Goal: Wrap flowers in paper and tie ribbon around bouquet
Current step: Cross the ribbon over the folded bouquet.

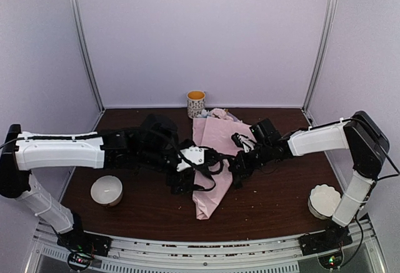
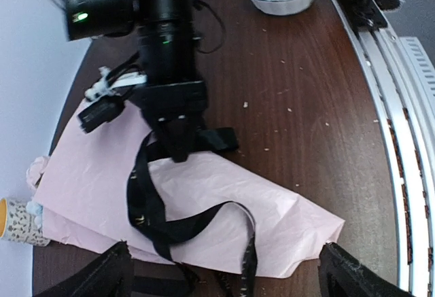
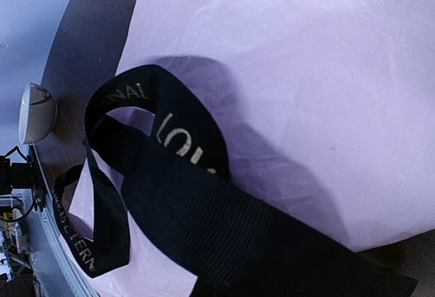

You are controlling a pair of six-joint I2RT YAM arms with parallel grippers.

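Bouquet (image 1: 215, 137): pink cone lying across the middle of the table (image 2: 306, 93), wide end far with the flowers (image 1: 217, 114) showing, point near.
Ribbon (image 2: 141, 191): draped over the cone's middle in slack loops; no knot seen.
Left gripper (image 2: 224, 248): jaws spread wide, holding nothing, hovering at the cone's left flank.
Right gripper (image 2: 178, 151): closed, pinching the ribbon just above the cone.
Risk, slippage: only one grip secures the band, so a pull to the right could drag it off the cone.
Risk, wrap: left fingers closing low may catch the cone's skin along with the ribbon and unroll it.
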